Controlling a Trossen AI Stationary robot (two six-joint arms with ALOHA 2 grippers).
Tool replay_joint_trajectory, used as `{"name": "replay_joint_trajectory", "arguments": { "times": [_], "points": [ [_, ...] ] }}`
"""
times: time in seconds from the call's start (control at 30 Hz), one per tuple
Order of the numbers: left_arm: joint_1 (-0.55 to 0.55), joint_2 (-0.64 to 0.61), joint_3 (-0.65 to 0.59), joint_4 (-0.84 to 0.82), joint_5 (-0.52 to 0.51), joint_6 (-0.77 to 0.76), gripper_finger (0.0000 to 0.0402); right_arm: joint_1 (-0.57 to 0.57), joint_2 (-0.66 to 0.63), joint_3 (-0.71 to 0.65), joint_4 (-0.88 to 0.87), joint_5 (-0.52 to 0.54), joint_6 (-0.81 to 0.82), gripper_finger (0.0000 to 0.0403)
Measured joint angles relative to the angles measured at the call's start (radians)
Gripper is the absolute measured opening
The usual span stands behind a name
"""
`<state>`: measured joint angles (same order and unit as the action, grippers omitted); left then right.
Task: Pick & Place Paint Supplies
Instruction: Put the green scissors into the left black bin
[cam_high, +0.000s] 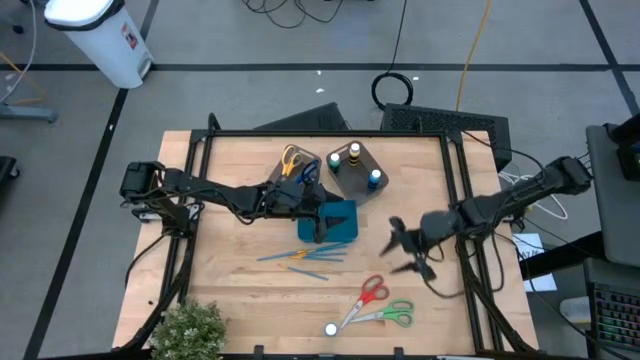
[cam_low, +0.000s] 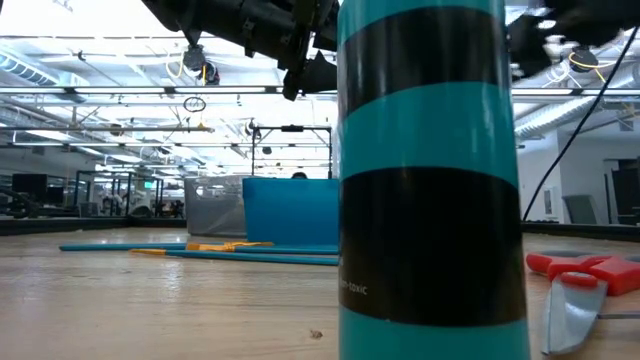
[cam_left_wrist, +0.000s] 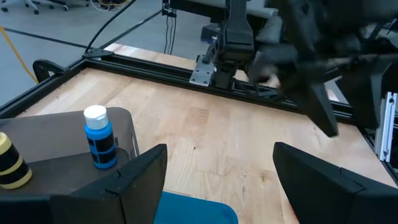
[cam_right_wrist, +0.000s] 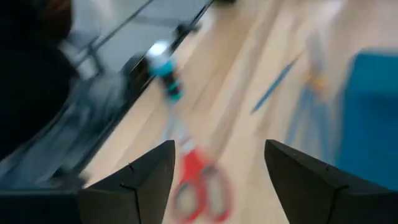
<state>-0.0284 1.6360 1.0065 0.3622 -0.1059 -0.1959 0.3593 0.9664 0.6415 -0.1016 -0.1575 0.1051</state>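
On the wooden surface (cam_high: 230, 270), seen from above, a small plant (cam_high: 187, 330) sat at the near left corner. The left arm reached in from the left edge, and its left pincer (cam_high: 322, 222) hung over the teal tray (cam_high: 345, 222) near the middle, fingers apart and holding nothing. Just behind the arm, a grey-brown bin (cam_high: 290, 170) held scissors with yellow handles (cam_high: 289, 160) and scissors with blue handles (cam_high: 309, 172). Beside it on the right, touching it, a second grey-brown bin (cam_high: 357, 168) held three upright paint bottles: a dark green one (cam_high: 333, 160), a yellow-banded one (cam_high: 354, 153) and a blue one (cam_high: 375, 178). In front of the tray lay thin blue brushes (cam_high: 290, 255) with orange tips (cam_high: 305, 271), close together and flat on the wood. Farther right and nearer the front edge lay the red-handled scissors (cam_high: 372, 292) and the green-handled scissors (cam_high: 395, 314), blades crossing, with a teal-banded bottle (cam_high: 331, 328) standing just to their left. The right pincer (cam_high: 408, 250) hovered above the bare wood between the tray and the right rail, behind the red scissors, its fingers spread and empty. In the right wrist view the red scissors and the teal bottle appeared blurred ahead of the open fingers (cam_right_wrist: 134, 180).
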Motion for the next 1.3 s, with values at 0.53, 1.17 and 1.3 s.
{"name": "replay_joint_trajectory", "arguments": {
  "times": [0.53,1.17,1.3],
  "points": [
    [0.002,0.000,0.000,0.001,0.000,0.044,0.0296,0.455,0.391,0.000,-0.137,0.358,0.531,0.0231],
    [-0.006,0.000,0.000,-0.051,0.000,-0.028,0.0296,0.474,0.580,0.003,-0.311,0.491,0.705,0.0158],
    [-0.006,0.000,0.000,-0.052,0.000,-0.028,0.0296,0.474,0.580,0.002,-0.318,0.498,0.698,0.0118]
  ]
}}
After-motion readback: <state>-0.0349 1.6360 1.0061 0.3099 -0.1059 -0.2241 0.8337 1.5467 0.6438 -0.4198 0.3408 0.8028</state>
